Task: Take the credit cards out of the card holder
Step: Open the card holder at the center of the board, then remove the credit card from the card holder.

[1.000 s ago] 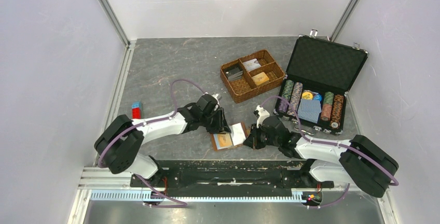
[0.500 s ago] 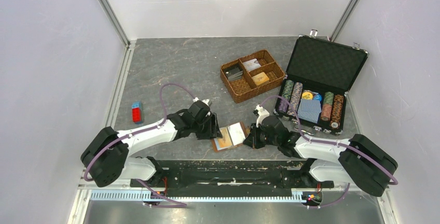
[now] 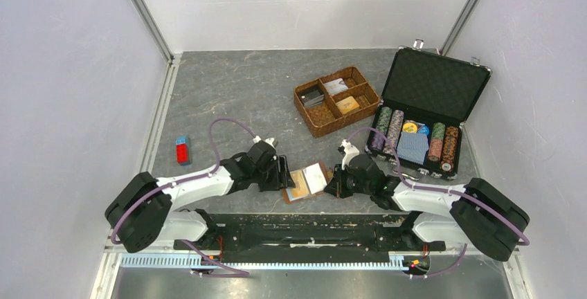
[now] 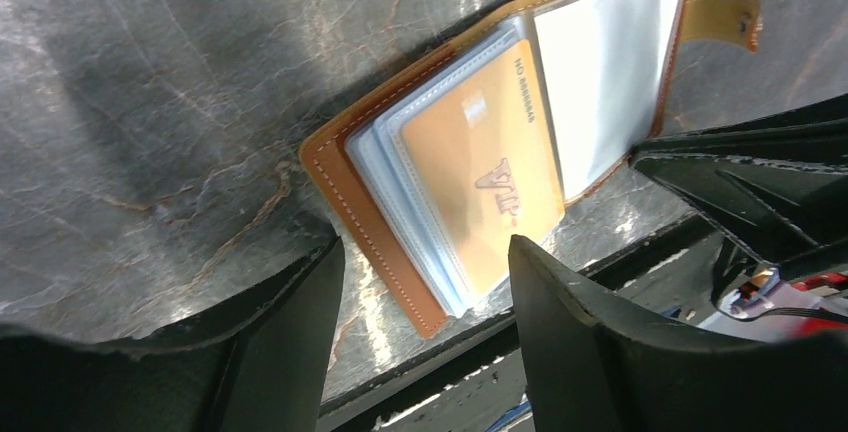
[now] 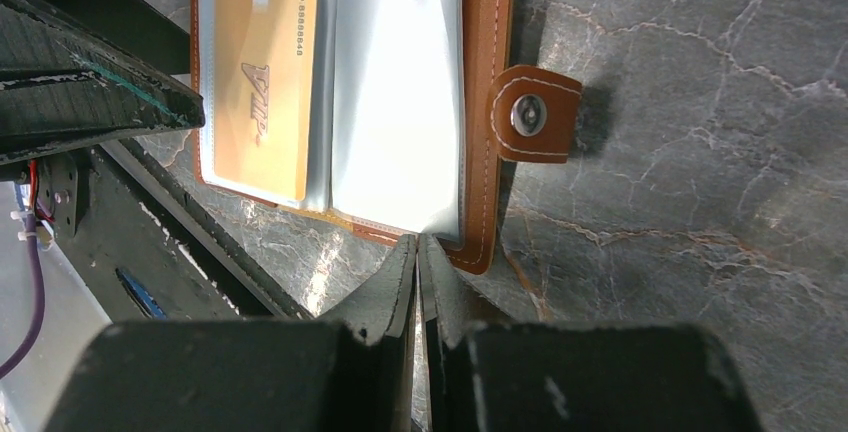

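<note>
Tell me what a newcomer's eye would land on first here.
The open tan card holder lies at the near edge of the table, between the two grippers, with a golden-orange credit card showing inside. The left gripper stands open beside it; the right gripper is shut, tips at its rim. Far right, an open black case holds rows of poker chips.

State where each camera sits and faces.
Top external: above and behind, looking down at the table; left arm and right arm show.
Left wrist: on left arm, facing the card holder; open jaws show.
Right wrist: on right arm, facing its snap tab; shut jaws show.
Both wrists share the orange credit card.
</note>
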`<state>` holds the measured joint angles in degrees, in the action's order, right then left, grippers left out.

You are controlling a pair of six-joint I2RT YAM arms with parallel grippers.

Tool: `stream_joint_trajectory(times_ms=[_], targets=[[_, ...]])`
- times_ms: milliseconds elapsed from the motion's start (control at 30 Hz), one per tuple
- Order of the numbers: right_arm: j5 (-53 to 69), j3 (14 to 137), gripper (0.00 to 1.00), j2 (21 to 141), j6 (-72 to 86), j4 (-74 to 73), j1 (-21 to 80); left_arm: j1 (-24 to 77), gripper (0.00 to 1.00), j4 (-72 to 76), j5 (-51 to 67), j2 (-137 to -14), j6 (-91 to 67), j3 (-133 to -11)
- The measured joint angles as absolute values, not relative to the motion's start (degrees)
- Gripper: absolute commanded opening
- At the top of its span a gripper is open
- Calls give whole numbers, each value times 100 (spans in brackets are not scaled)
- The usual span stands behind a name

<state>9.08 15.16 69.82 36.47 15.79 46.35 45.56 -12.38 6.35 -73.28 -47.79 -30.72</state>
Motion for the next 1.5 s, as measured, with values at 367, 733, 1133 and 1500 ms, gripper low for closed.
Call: stream_joint_trajectory(times_ms=[367, 733, 1133, 1500], targets=[[910, 1417, 5, 6973, 3752, 1747, 4635, 4534, 63, -279, 860, -6897, -5162, -2473], [913, 1321, 6, 6904, 3846, 1841, 4635, 4534, 60, 537, 963, -6372, -5310, -2241], [917, 1201, 6, 6781, 3922, 1887, 4635, 4534, 43, 943, 1103, -6877, -5317, -2200], [915, 1253, 8, 6742, 3828, 1761, 4635, 4536, 34, 1083, 1247, -7166, -5332, -2202]])
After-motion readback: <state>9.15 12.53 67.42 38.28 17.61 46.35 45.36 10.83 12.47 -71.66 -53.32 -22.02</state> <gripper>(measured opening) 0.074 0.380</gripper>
